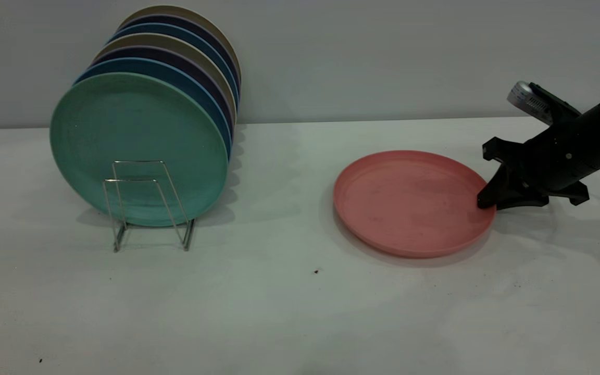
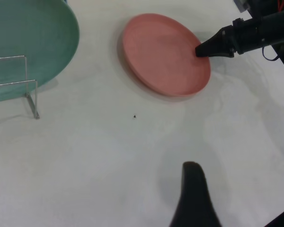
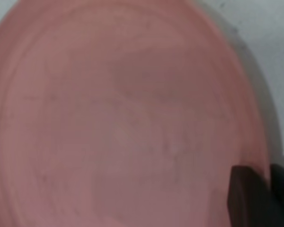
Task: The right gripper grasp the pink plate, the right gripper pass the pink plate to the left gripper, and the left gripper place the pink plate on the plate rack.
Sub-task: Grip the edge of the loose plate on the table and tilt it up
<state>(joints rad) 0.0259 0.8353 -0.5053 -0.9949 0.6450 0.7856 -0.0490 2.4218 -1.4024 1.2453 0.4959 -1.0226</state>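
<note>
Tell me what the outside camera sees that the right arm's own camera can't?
Only the exterior view shows the plate rack holding the teal-green plate with more plates behind it, plus the right gripper's body and part of its arm. Only the right wrist view shows, close up, a dark finger on each side of the plate's rim. Both show the pink plate lying flat on the table.

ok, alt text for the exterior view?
The right tool has its tip at the right rim of the pink plate, which lies flat on the white table. At left, the plate rack holds upright plates, a teal-green plate in front.
</note>
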